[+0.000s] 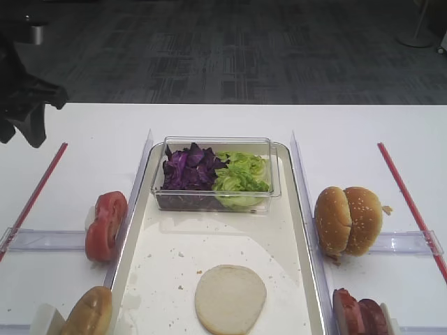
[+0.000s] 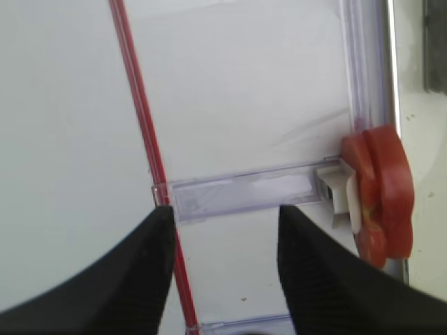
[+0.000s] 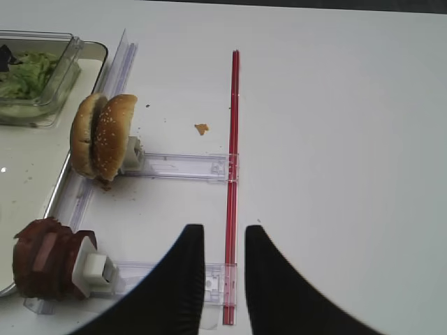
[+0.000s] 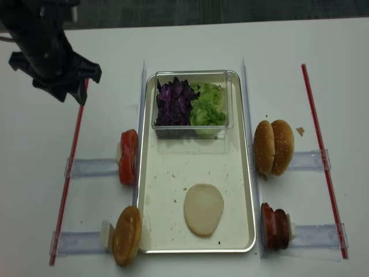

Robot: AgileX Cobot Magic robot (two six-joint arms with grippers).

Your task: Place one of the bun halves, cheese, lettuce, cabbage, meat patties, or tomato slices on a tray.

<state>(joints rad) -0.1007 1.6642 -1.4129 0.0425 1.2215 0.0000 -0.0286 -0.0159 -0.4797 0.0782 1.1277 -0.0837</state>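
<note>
The left gripper (image 2: 222, 230) hangs over the white table (image 1: 84, 132) with its two dark fingers (image 2: 136, 272) parted and nothing between them. The tomato slices (image 2: 380, 192) stand on edge just to its right, pressed against the outer side of the tray's raised rim (image 1: 133, 230), at the end of a clear plastic rail (image 2: 244, 195). Their flat faces point along the rail, so the stack's thin edge faces upward. A red strip (image 2: 140, 118) runs under the gripper's left finger. The right gripper (image 3: 223, 241) is likewise unclenched and empty, poised above its own red strip, with the sesame buns (image 3: 103, 138) and meat patties (image 3: 49, 258) off to its left (each upright at the end of its own rail). On the tray (image 4: 173, 173), a plain bun half (image 4: 203, 209) already lies flat near the front end, and a clear box (image 1: 272, 167) of purple cabbage (image 1: 190, 167) and lettuce (image 1: 241, 174) sits at the far end. The bare stretch between them, dotted with crumbs, looks roomy enough for a slice. The left arm appears better placed for the tomato.
</note>
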